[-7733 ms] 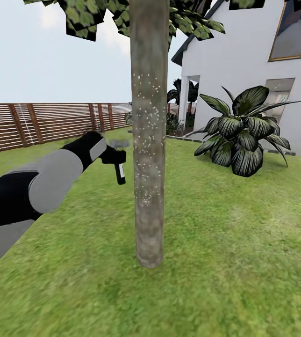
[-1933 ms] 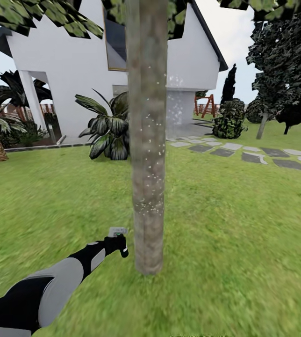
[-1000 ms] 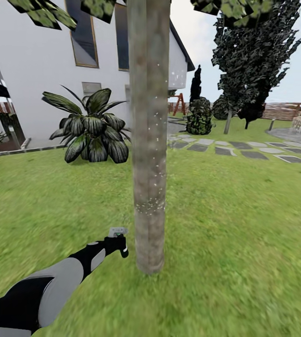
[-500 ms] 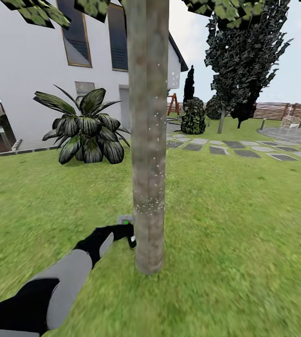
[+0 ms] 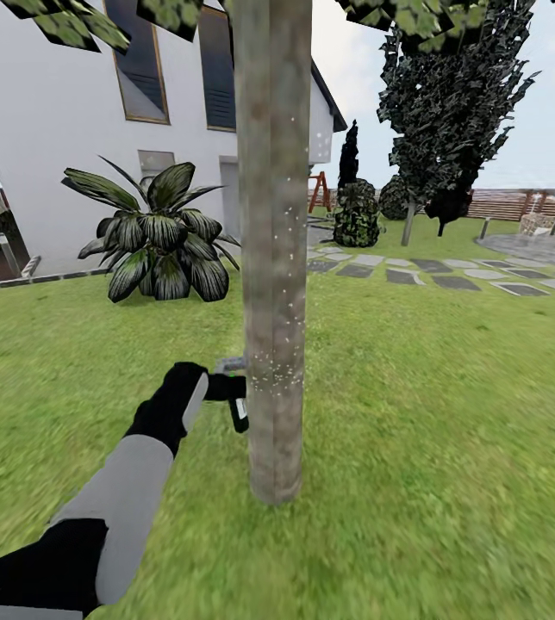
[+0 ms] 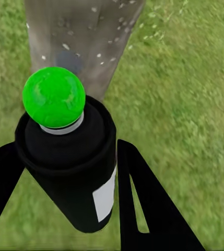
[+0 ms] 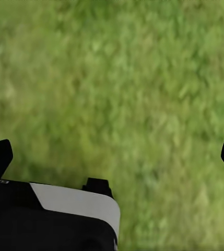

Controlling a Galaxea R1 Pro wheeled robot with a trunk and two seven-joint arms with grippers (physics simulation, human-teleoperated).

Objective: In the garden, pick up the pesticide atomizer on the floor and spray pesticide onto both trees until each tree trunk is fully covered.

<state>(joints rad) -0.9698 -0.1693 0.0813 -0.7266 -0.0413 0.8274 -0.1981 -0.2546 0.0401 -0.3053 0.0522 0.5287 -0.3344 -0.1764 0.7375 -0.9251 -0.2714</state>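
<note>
Now, from the head view: the left gripper (image 5: 226,389) is clamped on the pesticide atomizer (image 5: 239,413), held right against the tree trunk (image 5: 273,258), low down on the side facing the white house (image 5: 71,129). White pesticide specks (image 5: 271,372) dot the bark just above the bottle. The risk here is closeness: with the nozzle this tight to the trunk the spray may land in one small patch, and the bottle could knock the bark and twist in the grip.

On the left wrist view, the atomizer (image 6: 70,167) sits between the black fingers (image 6: 143,204), its green-lit tip (image 6: 53,97) aimed at the speckled trunk (image 6: 80,36). How much liquid it holds cannot be told; the bottle is opaque.

On the right wrist view, the right gripper (image 7: 112,157) hangs spread wide over grass (image 7: 122,78), grasping nothing.
</note>
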